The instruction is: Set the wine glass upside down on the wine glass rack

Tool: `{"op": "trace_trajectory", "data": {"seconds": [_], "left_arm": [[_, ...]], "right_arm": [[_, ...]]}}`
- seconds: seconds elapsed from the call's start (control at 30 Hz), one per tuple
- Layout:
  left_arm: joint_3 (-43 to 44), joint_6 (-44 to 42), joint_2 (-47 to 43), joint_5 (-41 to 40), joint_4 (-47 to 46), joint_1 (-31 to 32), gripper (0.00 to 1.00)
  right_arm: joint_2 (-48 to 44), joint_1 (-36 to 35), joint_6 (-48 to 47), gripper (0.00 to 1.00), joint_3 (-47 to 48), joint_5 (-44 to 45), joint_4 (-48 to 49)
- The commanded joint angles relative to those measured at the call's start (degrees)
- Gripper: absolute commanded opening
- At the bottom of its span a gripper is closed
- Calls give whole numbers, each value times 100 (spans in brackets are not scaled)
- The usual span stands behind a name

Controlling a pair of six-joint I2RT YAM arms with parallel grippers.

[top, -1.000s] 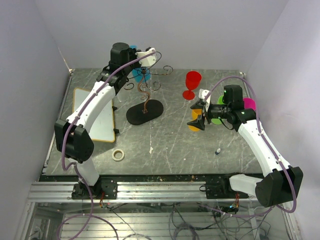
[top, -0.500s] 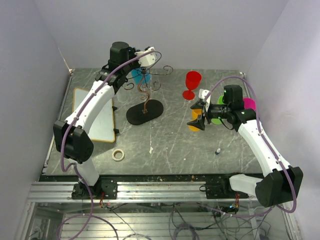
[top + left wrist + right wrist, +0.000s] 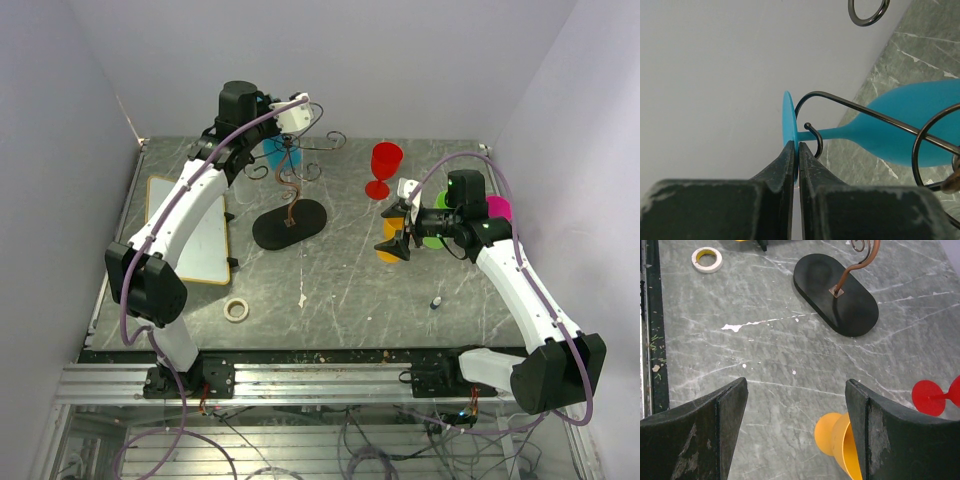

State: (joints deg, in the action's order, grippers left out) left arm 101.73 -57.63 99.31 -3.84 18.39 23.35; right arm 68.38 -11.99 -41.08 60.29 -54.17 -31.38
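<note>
- L arm up at top of wine glass rack [image 3: 290, 190], rear centre of table [image 3: 340, 290]
- left claw [image 3: 796, 145]: jaws almost together, thin edge of the blue foot disc sandwiched between tips, so reads as pinching the blue wine glass [image 3: 890, 135] by its foot
- glass pos: bowl hangs below rack's scroll arms, stem runs alongside the wire hook, foot on the outer side of the wire; upside down, in/at the slot
- can't tell from wrist view if foot actually bears on the wire or claw carries the weight
- right claw [image 3: 795, 425]: jaws wide, nothing in them, well above table and an orange glass [image 3: 837, 442] lying on its side
- red glass [image 3: 384, 165] upright btw rack and R arm; tape roll [image 3: 236, 310] near front, not relevant
- step, prob: seating and letting go of the hung glass
- risk 1: letting go before foot sits on both wires, glass slips out and drops onto black base [image 3: 290, 223]
- risk 2: pulling back w/ jaws barely parted, tips drag the foot and slide the stem back out past the hook
- risk 3: thin wire rack, side push from claw could sway or tip it
- risk 4: R finger well above orange glass, but a move down may roll it
</note>
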Motion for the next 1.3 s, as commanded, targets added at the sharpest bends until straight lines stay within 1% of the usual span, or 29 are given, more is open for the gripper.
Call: {"op": "trace_trajectory", "data": {"seconds": [0.0,0.4,0.7,0.9,1.27], "left_arm": [[115,65,-169,223,200,55,14],[-36,-79,-286,112,268,107,17],[-89,-63,-330,90,316,143,23],[-110,-29,-391,85,316,161,31],[-183,-33,-533,143,506,169,38]], "right_arm": [[-29,21,-91,79,-53,36,-8],[-35,26,-106,79,-61,73,-4],[-44,26,-119,79,-61,78,-15],[-59,26,-125,79,-61,90,-26],[-61,26,-126,79,-56,91,-25]]}}
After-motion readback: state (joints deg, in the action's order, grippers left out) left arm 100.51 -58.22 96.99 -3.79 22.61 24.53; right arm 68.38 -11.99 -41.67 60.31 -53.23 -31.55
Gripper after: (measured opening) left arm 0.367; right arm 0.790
